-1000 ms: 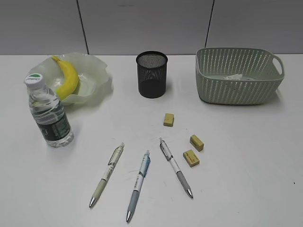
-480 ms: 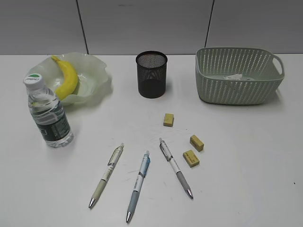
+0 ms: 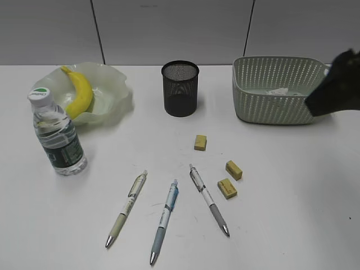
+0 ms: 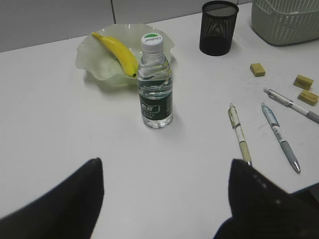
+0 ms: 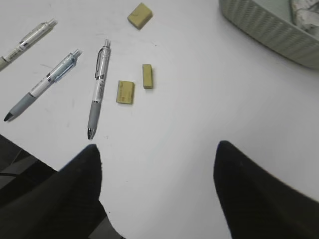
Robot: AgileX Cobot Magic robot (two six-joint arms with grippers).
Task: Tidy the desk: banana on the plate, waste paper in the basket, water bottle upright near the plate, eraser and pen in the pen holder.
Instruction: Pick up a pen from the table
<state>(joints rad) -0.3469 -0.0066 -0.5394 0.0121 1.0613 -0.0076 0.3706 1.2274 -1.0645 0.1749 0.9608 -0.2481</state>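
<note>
Erasers (image 5: 125,92) and pens (image 5: 98,88) lie untouched near the desk's (image 3: 292,197) front edge — both grippers (image 5: 157,164) (image 4: 164,174) gape wide, empty.

left tool (image 4: 162,199) spread wide, right tool (image 5: 157,191) likewise, both empty

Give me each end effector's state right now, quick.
Left end effector: open, holding nothing, above bare desk.
Right end effector: open, holding nothing.
</note>
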